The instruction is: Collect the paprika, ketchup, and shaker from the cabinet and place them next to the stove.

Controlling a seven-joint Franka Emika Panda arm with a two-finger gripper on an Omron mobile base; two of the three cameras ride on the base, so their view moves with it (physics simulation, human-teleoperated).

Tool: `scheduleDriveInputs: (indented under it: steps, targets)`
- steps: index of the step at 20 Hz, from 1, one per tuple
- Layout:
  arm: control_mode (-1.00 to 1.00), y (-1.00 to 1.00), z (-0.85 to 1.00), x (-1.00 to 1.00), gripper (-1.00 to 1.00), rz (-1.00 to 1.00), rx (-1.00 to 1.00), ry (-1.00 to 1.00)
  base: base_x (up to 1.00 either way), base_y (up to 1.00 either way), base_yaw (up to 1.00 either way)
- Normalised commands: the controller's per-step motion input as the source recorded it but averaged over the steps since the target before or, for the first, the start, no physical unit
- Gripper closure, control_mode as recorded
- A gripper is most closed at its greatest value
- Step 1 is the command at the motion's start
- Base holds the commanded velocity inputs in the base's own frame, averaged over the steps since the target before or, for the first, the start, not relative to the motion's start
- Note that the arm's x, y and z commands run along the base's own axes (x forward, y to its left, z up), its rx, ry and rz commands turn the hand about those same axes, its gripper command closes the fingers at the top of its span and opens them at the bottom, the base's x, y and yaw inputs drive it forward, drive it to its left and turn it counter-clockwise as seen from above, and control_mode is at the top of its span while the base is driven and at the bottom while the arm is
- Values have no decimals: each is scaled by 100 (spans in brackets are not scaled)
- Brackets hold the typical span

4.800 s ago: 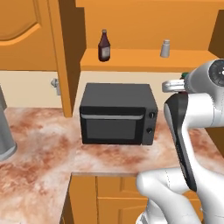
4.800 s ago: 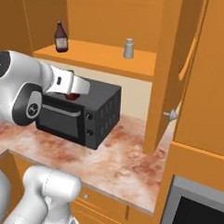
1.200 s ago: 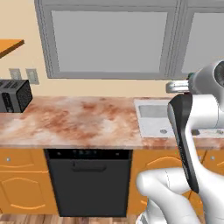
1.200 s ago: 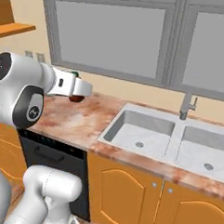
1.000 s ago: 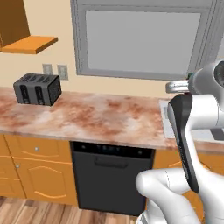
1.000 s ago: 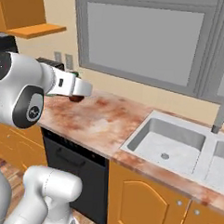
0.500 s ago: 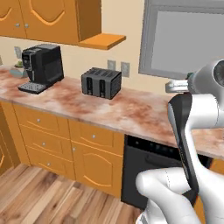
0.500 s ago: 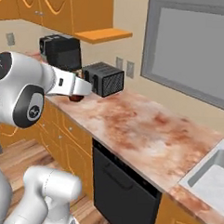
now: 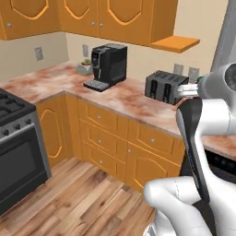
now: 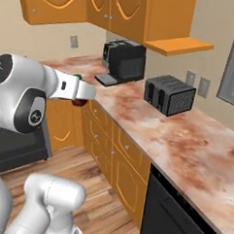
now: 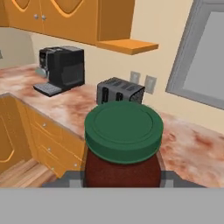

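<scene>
My gripper (image 11: pixel 121 177) is shut on the paprika (image 11: pixel 124 131), a squat dark brown jar with a green lid that sits right in front of the hand camera. From the right base view the gripper (image 10: pixel 79 95) hangs in the air in front of the counter, the paprika's (image 10: pixel 80 102) dark body showing under the hand. The stove (image 9: pixel 14 115), black with grates and front knobs, stands at the far left edge of the left base view, well away from the hand. The ketchup, the shaker and their cabinet are out of view.
A black coffee machine (image 9: pixel 108 62) and a dark toaster (image 9: pixel 166 85) stand on the marbled counter (image 9: pixel 124 99). Shut orange wall cabinets (image 9: pixel 106 18) and an open shelf (image 9: pixel 175 44) hang above. The wooden floor (image 9: pixel 83 198) lies open before the base cabinets. A dishwasher front (image 10: pixel 177 219) is at lower right.
The base has driven, so the whole picture has swept along the counter from the sink and window to the toaster, coffee machine and stove. The jar stays in the gripper.
</scene>
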Motion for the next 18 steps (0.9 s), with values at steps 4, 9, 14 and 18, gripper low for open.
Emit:
scheduleDriveInputs:
  steps: [4,9,14,18]
  targets:
    - [100,0,0,0,100,0,0,0,11,82,40]
    - [100,0,0,0,100,0,0,0,17,79,38]
    - [100,0,0,0,100,0,0,0,30,72,37]
    - [100,0,0,0,100,0,0,0,51,54,33]
